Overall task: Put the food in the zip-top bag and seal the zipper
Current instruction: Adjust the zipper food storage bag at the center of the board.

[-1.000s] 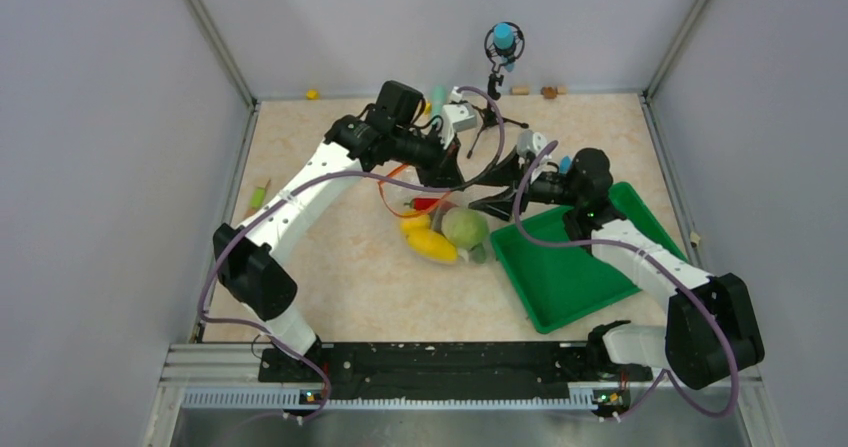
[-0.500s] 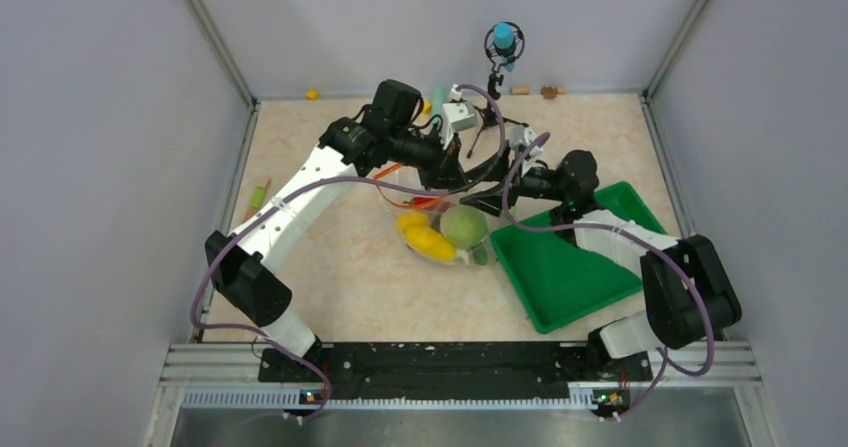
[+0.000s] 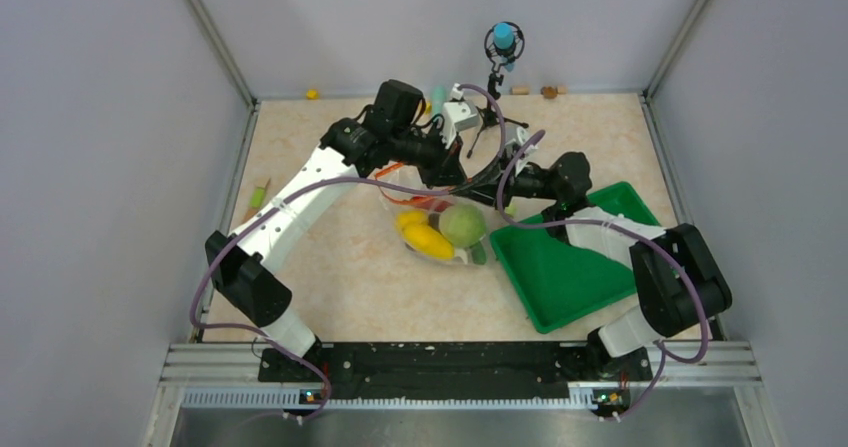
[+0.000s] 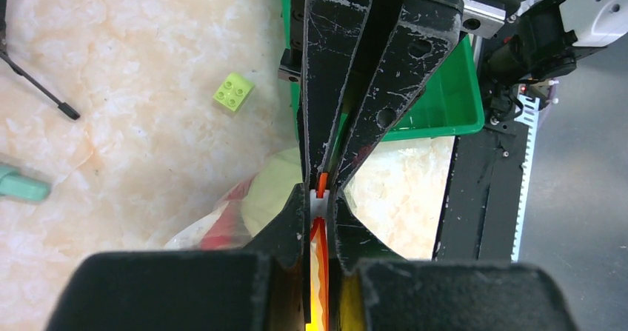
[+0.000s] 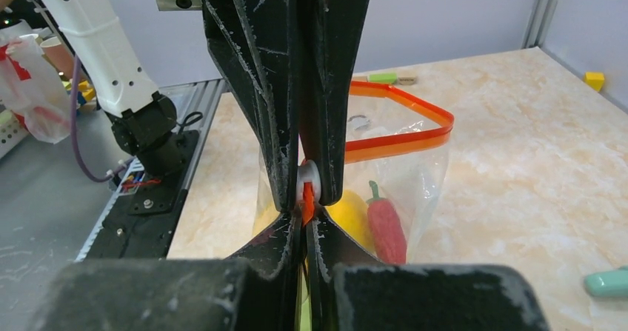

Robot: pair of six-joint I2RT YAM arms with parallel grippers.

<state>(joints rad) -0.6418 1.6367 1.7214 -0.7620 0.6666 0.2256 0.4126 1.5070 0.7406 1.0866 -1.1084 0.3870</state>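
Both end effectors are clamped fully shut, tip to tip, on the thin orange-red zipper strip: left end effector, right end effector. A small white slider sits at the pinch; cannot tell which holds it.

Risk: beyond the pinch the strip loops wide open. A pull with the halves unmated likely jams or slips.

The clear floppy plastic bag lies on the marble-patterned worktop beside the green plastic tray. Yellow toy pieces, green leafy ball and red toy chili are inside.
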